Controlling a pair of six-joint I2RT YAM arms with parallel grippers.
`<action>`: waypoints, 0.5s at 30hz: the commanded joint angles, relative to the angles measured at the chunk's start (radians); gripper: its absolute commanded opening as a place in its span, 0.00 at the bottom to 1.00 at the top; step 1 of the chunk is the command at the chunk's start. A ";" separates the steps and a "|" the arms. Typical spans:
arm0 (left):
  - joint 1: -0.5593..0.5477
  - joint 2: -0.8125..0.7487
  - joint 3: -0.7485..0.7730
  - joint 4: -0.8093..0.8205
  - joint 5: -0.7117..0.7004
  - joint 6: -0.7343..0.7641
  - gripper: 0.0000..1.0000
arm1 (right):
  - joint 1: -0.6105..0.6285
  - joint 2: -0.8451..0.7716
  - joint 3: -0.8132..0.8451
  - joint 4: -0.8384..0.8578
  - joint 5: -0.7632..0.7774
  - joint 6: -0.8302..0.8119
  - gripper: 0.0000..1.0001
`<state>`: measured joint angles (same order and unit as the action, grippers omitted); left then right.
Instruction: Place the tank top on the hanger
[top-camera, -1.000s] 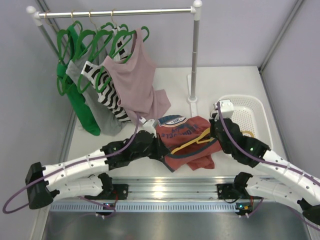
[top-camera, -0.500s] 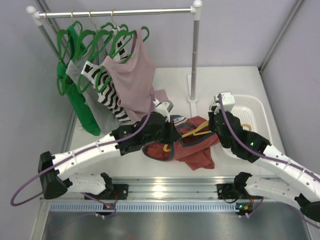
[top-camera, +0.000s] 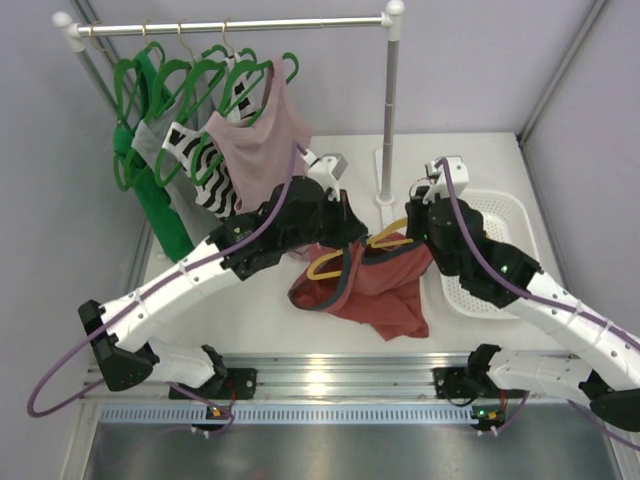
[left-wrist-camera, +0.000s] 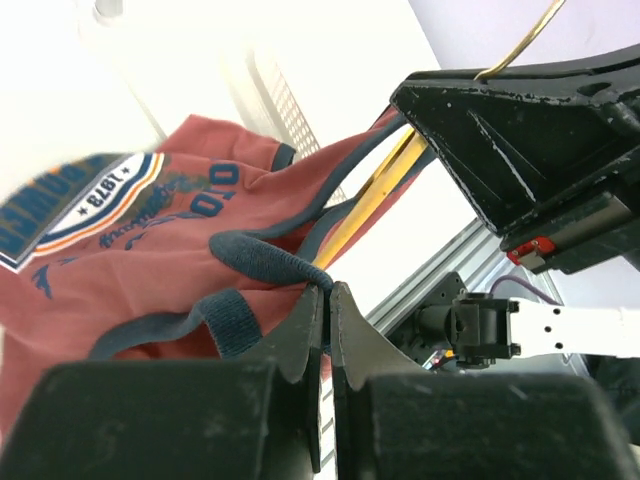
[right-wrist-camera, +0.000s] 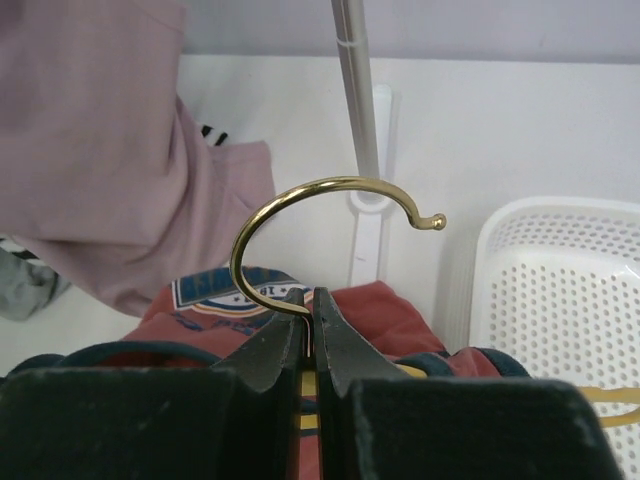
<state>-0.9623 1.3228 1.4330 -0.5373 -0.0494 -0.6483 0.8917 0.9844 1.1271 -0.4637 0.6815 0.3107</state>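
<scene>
"What's the left hand doing?"

"It's clamping the tank top by its navy trim. The right hand is pinching the hanger just under its hook. The top is dangling between them, hem trailing on the desk."

"Any advice?"

"I'd be keeping that opening stretched wide, so the yellow arm is sliding through cleanly."

"Anything changing?"

"Both arms are sitting higher and further back than a moment ago, lifting the top."
</scene>
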 joint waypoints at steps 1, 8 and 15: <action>0.019 0.016 0.131 -0.058 0.002 0.059 0.00 | 0.000 0.014 0.102 0.057 -0.030 0.010 0.00; 0.095 0.035 0.182 -0.107 0.045 0.107 0.00 | 0.000 0.030 0.129 0.074 -0.074 0.021 0.00; 0.143 0.020 0.201 -0.133 0.155 0.220 0.43 | 0.000 0.027 0.134 0.057 -0.103 0.021 0.00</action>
<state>-0.8333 1.3514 1.5841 -0.6586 0.0357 -0.5091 0.8917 1.0225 1.2064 -0.4572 0.5980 0.3183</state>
